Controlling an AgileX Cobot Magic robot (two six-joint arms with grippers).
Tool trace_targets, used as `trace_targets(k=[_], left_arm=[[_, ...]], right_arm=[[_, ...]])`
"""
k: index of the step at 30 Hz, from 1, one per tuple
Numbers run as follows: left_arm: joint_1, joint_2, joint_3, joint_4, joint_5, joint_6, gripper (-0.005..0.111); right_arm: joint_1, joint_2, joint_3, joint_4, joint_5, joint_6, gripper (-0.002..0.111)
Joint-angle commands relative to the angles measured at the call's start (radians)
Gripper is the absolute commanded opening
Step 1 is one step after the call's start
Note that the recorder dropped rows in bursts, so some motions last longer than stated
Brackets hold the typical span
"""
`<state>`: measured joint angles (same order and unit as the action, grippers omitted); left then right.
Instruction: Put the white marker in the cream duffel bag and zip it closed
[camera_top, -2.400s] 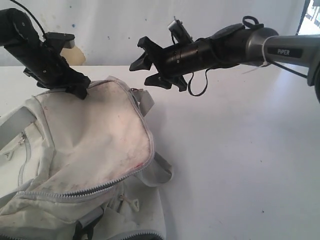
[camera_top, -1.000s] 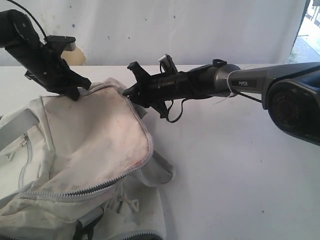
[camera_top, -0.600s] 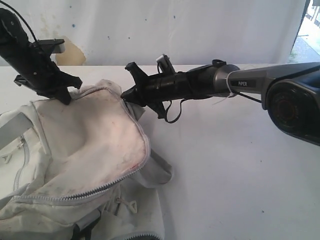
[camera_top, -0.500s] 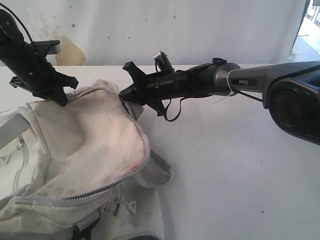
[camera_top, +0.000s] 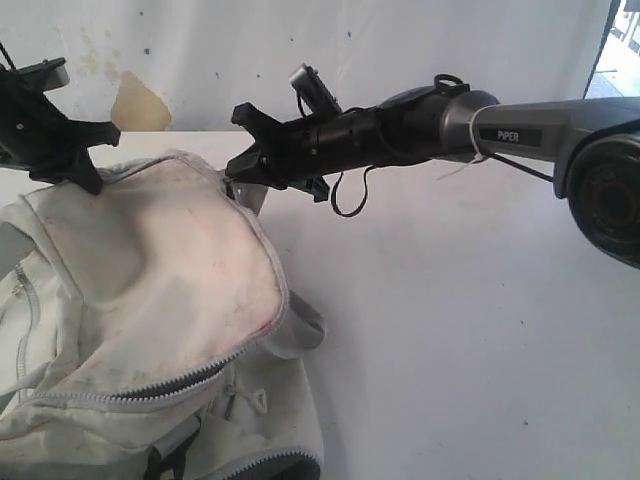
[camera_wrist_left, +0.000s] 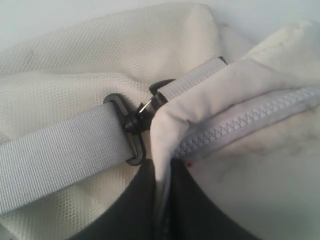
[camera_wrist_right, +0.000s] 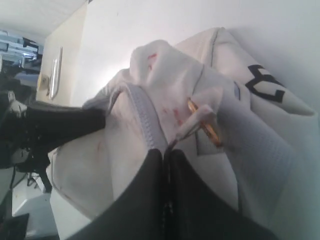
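The cream duffel bag (camera_top: 150, 290) lies at the left of the table, its main grey zipper (camera_top: 170, 385) running open along the near edge. My left gripper (camera_top: 85, 178) is shut on a fold of bag fabric (camera_wrist_left: 162, 145) beside the zipper's end (camera_wrist_left: 235, 127). My right gripper (camera_top: 232, 172) is shut at the bag's far corner, its fingertips (camera_wrist_right: 152, 160) pinched where the zipper track (camera_wrist_right: 145, 120) ends. A bit of pale fabric sits between them. The left gripper (camera_wrist_right: 60, 125) also shows in the right wrist view. The white marker is out of view.
A grey webbing strap (camera_wrist_left: 60, 155) joins a black clip (camera_wrist_left: 132, 127) on the bag's end. Another strap loop (camera_top: 300, 338) sticks out on the bag's right. A small gold ring (camera_wrist_right: 205, 127) hangs near the corner. The white table (camera_top: 480, 330) extends to the right.
The right gripper came down from above the table and shut at the bag's far corner. Both grippers then shifted left, pulling the bag with them.
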<state>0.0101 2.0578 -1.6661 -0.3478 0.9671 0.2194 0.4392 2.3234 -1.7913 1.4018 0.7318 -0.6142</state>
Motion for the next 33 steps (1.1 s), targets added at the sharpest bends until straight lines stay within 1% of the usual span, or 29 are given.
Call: trace_targets(k=[1, 5, 7, 10, 16, 20, 23, 26, 29, 31, 33], left_arm=[[0.064, -0.013, -0.005, 0.055, -0.025, -0.039, 0.0], [0.099, -0.013, -0.005, 0.046, -0.027, -0.066, 0.0], [0.121, -0.015, -0.005, 0.031, -0.034, -0.066, 0.0], [0.156, -0.019, -0.005, -0.027, -0.043, -0.066, 0.0], [0.205, -0.023, -0.005, -0.203, -0.027, -0.056, 0.0], [0.208, -0.023, -0.005, -0.25, -0.023, -0.022, 0.0], [0.206, -0.023, -0.005, -0.309, -0.014, -0.01, 0.0], [0.204, -0.023, -0.005, -0.389, 0.011, 0.029, 0.0], [0.198, -0.023, -0.005, -0.424, 0.041, 0.074, 0.0], [0.194, -0.023, -0.005, -0.425, 0.051, 0.085, 0.0], [0.194, -0.023, -0.005, -0.422, 0.054, 0.1, 0.0]], right_arm=[[-0.012, -0.04, -0.003, -0.121, 0.033, -0.02, 0.0], [-0.012, -0.067, -0.003, -0.196, 0.073, -0.02, 0.0], [-0.012, -0.083, -0.003, -0.266, 0.094, 0.001, 0.0], [-0.012, -0.105, -0.003, -0.353, 0.081, 0.049, 0.0], [-0.017, -0.141, -0.003, -0.38, 0.04, 0.101, 0.0], [-0.017, -0.17, -0.003, -0.38, -0.015, 0.101, 0.0], [-0.017, -0.171, -0.003, -0.313, -0.118, 0.101, 0.0], [-0.012, -0.164, -0.003, -0.18, -0.227, 0.098, 0.0], [-0.003, -0.158, -0.003, -0.111, -0.318, 0.092, 0.0], [0.002, -0.151, -0.003, -0.103, -0.316, 0.092, 0.0], [0.004, -0.147, -0.003, -0.098, -0.234, 0.092, 0.0]])
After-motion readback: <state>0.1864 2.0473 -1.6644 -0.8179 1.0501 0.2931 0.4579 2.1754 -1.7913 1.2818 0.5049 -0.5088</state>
